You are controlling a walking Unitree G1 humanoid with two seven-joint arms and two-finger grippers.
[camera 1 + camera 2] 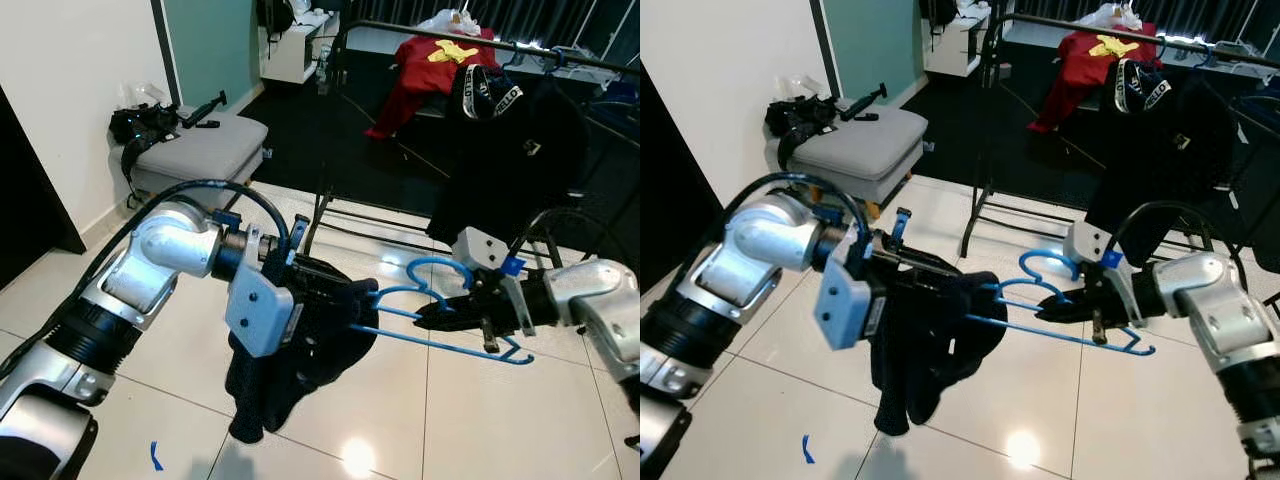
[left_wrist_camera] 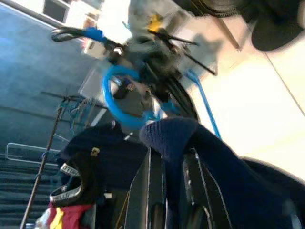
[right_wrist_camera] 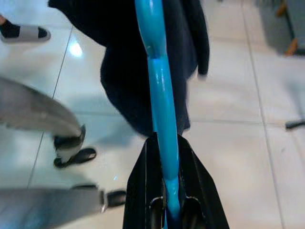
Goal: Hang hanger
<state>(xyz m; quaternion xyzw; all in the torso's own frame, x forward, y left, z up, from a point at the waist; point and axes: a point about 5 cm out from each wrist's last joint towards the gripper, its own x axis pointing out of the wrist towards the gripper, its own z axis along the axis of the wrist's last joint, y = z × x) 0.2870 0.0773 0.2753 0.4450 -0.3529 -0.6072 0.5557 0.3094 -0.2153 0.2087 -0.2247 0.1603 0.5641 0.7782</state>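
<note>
In the lower middle of the frame you have the blue hanger (image 1: 440, 318) held between both arms, above the floor. Your right pincer (image 1: 436, 318) is closed on the hanger's thin frame just below the hook, the rod running straight between its two fingers in the right wrist view. Your left pincer (image 1: 345, 302) is clamped on a fold of the dark garment (image 1: 290, 372), which is bunched over the hanger's left end and hangs down in a loose heap. The hanger looks like a light, stiff, smooth rod, so it will likely twist in a narrow grip; holding close under the hook, as now, seems the best place. The garment is soft and limp, heavier than the hanger, and will probably slide along the smooth arm if you tip it. Below lies a glossy white tiled floor (image 1: 480, 420), showing reflections; a person's feet in shoes (image 3: 74, 153) stand on it nearby. Further up, at the left, sits a grey padded stool (image 1: 205, 150) with black gear on it. In the upper right stands the black clothes rail (image 1: 500, 45), where black clothes (image 1: 520, 150) already hang.
</note>
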